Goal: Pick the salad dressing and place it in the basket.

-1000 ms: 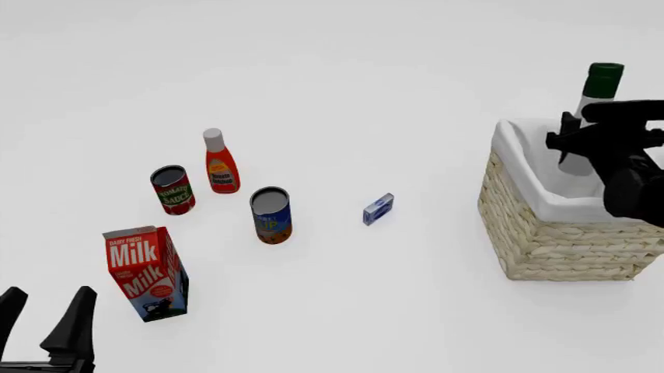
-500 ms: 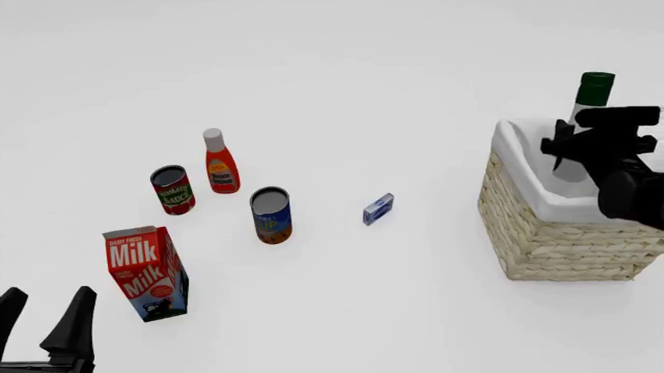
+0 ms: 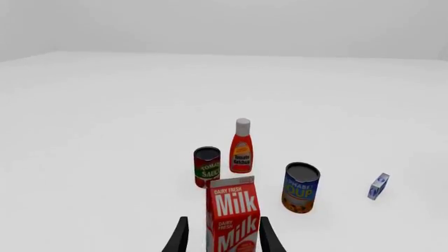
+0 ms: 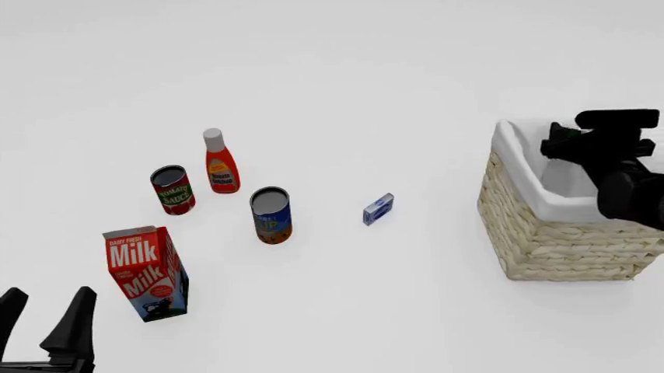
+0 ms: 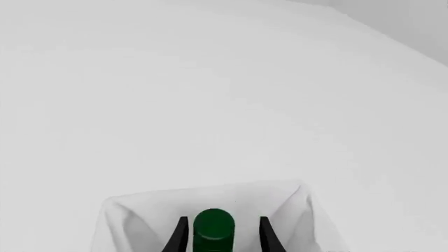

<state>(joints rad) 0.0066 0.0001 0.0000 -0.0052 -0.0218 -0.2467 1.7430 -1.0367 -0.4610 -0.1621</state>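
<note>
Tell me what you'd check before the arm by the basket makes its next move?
1. Salad dressing over the basket: ok, green cap sits above the white lining.
2. Bottle resting on the basket floor: cannot tell, body hidden.
3. Right gripper fingers clear of the cap: ok, gaps show on both sides.
4. Bottle upright: ok, cap faces up.
5. Left gripper out of the way: ok, open near the milk carton.

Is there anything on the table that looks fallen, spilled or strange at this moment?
Nothing looks spilled or damaged. The milk carton, tomato sauce can, ketchup bottle and soup can stand upright. Only the small blue box sits tilted on an edge. The salad dressing shows between the right gripper's fingers, over the basket.
</note>
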